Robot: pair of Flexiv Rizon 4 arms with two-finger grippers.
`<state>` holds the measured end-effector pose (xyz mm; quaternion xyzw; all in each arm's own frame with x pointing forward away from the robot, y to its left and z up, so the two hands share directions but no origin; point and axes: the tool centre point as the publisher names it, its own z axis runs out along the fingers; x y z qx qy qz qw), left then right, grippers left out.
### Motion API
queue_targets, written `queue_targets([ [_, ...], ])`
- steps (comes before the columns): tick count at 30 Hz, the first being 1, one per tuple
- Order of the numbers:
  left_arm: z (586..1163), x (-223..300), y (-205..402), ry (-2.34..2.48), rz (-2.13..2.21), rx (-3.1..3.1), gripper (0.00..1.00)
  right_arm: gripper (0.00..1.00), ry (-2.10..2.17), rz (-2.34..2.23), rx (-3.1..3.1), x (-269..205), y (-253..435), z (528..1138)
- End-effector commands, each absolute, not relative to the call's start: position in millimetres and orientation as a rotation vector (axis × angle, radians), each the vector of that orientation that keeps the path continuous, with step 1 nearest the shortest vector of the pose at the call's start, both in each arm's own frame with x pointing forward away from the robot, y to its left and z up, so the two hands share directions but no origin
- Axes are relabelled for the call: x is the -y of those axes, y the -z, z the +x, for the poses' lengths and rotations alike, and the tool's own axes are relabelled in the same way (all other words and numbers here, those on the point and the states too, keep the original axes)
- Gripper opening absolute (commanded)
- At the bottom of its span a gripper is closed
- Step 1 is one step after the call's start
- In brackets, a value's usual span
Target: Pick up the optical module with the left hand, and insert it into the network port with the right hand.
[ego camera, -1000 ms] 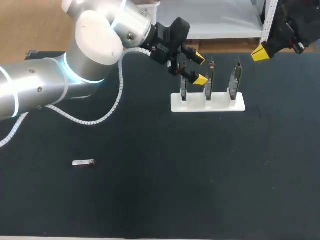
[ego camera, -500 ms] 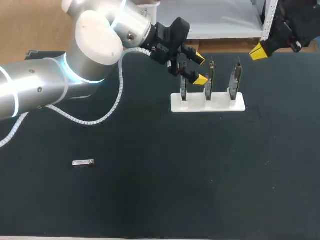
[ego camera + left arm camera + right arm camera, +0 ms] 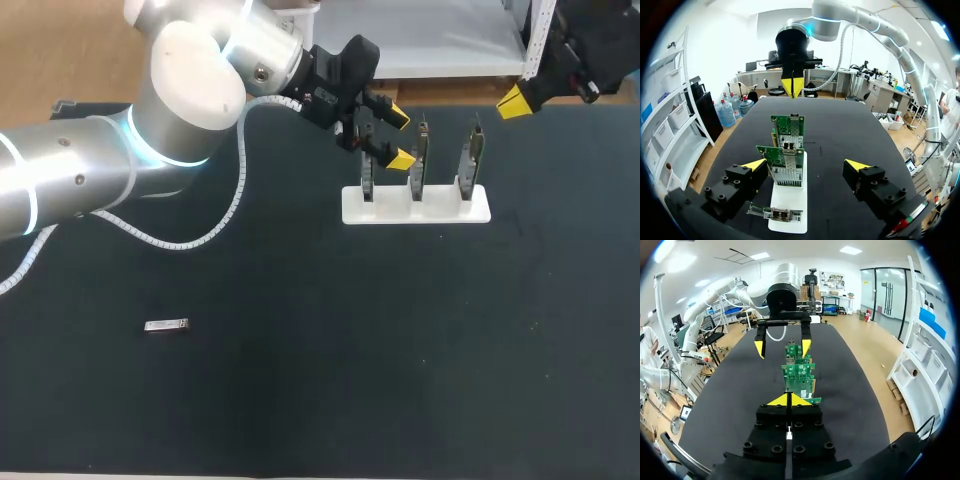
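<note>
Seen from above, a dark bench (image 3: 320,400) carries a white rack (image 3: 443,209) holding three upright network cards (image 3: 417,160). The left pincer (image 3: 400,138) hangs open right at the rack's left-hand card, its yellow tips spread and holding nothing. The optical module (image 3: 166,325), a small silver bar, lies flat on the bench well apart from the rack, far to its left and nearer the front edge. The right pincer (image 3: 788,399) waits beyond the rack's right end with its tips pressed together, empty. The step in hand looks like the pick-up, hardly begun. To do it well, the left pincer should lift clear of the cards before swinging away from the rack, then come down over the module with a finger on each long side and close at mid-length. Which end carries the connector is too small to tell, so leave one end free for the handover.
</note>
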<state>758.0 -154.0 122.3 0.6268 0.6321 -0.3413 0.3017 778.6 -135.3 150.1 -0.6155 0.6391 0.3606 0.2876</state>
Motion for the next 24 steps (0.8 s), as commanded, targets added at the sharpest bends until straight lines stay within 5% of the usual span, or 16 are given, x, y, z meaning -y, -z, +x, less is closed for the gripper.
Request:
queue_targets([
  [1,759.4,154.7,-122.7,0.905,1.666,-1.680,1.00,0.00,-0.959,-1.643,-1.708,134.1,-150.3,777.1],
  [7,759.4,154.7,-122.7,0.905,1.666,-1.680,1.00,0.00,-0.953,-1.643,-1.711,132.1,-150.8,776.5],
  [8,759.4,154.7,-122.7,0.905,1.666,-1.680,1.00,0.11,-0.945,-1.646,-1.720,131.8,-150.6,776.2],
  [10,759.4,154.7,-122.7,0.905,1.666,-1.680,1.00,1.00,-0.926,-1.631,-1.744,131.4,-150.1,776.4],
  [24,759.4,154.7,-122.7,0.905,1.666,-1.680,1.00,1.00,-0.926,-1.631,-1.744,131.4,-150.1,776.4],
])
